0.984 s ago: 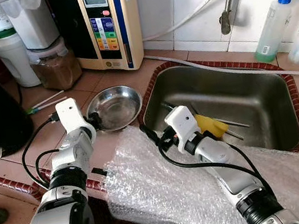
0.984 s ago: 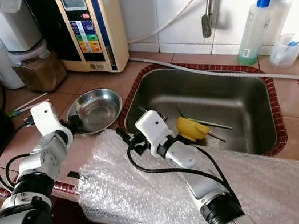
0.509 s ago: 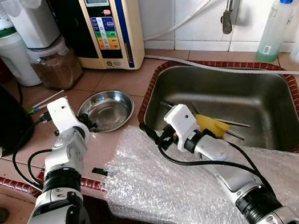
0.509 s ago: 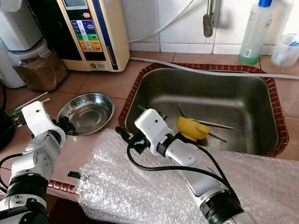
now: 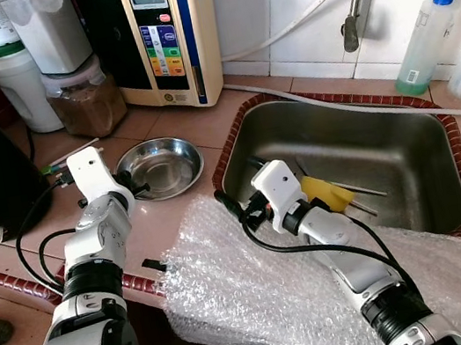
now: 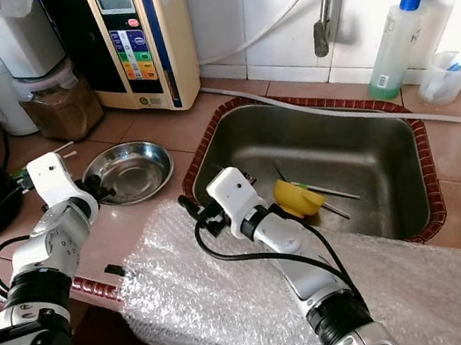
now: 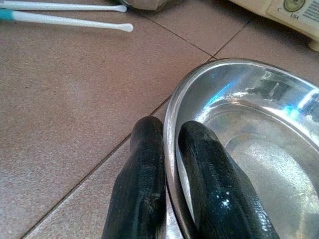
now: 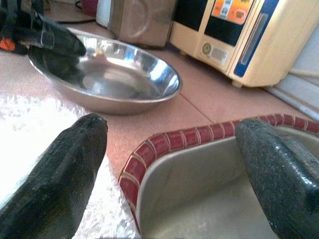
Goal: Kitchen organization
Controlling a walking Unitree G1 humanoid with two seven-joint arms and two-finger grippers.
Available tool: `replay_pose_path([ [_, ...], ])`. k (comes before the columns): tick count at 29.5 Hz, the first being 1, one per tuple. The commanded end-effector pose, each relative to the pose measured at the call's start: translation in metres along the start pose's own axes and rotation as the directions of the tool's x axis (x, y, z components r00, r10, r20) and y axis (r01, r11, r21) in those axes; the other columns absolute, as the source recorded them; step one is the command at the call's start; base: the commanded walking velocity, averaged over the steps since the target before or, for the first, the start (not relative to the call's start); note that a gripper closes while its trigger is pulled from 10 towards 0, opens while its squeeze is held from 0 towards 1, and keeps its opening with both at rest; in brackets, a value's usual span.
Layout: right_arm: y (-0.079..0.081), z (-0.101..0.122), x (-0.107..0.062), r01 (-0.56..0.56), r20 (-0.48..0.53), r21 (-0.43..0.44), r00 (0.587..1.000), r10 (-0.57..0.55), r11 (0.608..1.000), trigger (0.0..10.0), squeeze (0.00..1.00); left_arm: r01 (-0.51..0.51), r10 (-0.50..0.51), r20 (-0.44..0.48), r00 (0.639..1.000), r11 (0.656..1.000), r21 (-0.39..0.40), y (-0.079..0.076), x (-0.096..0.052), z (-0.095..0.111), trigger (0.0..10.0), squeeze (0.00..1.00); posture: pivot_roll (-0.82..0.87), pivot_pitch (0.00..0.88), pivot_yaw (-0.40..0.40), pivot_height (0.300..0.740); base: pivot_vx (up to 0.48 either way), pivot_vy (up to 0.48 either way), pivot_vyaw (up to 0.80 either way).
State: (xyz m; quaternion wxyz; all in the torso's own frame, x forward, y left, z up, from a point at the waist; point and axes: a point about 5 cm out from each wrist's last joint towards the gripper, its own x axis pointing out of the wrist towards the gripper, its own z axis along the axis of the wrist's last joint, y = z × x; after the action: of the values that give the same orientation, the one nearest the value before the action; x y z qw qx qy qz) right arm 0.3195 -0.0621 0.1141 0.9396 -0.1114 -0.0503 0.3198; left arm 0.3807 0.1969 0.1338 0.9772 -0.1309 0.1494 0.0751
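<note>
Nearest, bubble wrap [image 5: 323, 290] draped over counter edge, likely padding. Right gripper [image 8: 169, 164] spread wide, empty, poised over sink rim [image 5: 218, 152]. Left gripper [image 7: 169, 149] pinches steel bowl [image 5: 160, 165] rim, one finger inside, one outside, good for dragging. Bowl sits on tiled counter [image 5: 65, 246] beside sink. Water purifier [image 5: 158, 38] against wall.

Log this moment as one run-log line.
left gripper: shut on steel bowl rim | right gripper: open over sink edge
</note>
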Motion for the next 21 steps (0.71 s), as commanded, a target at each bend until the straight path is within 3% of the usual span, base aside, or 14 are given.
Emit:
replay_pose_path([
  [1,-0.002,0.005,0.003,0.002,0.014,-0.012,1.0,-0.002,1.0,10.0,0.0,0.017,-0.017,0.029,0.999,1.0,0.004,0.0,-0.001,0.002,0.0,0.0,0.14,0.0,0.041,0.74,0.0,0.0,0.0],
  [8,-0.004,0.004,0.004,0.01,0.014,-0.008,1.0,-0.01,1.0,10.0,0.0,0.079,-0.089,0.158,0.983,0.994,0.072,-0.009,-0.006,0.012,0.0,0.0,0.14,0.0,0.041,0.74,0.0,0.0,0.0],
  [10,-0.004,0.004,0.005,0.013,0.013,-0.009,1.0,-0.013,1.0,10.0,0.0,0.142,-0.163,0.215,0.963,0.984,0.109,-0.021,-0.008,0.018,0.0,0.0,0.14,0.0,0.039,0.74,0.0,0.0,0.0],
  [15,-0.005,0.004,0.006,0.019,0.012,-0.011,1.0,-0.019,1.0,10.0,0.0,0.182,-0.218,0.296,0.93,0.973,0.144,-0.03,-0.013,0.028,0.0,0.0,0.14,0.0,0.038,0.74,0.0,0.0,0.0],
  [21,-0.006,0.004,0.007,0.024,0.014,-0.012,1.0,-0.024,1.0,10.0,0.0,0.194,-0.232,0.337,0.913,0.971,0.142,-0.031,-0.014,0.031,0.0,0.0,0.14,0.0,0.039,0.74,0.0,0.0,0.0],
])
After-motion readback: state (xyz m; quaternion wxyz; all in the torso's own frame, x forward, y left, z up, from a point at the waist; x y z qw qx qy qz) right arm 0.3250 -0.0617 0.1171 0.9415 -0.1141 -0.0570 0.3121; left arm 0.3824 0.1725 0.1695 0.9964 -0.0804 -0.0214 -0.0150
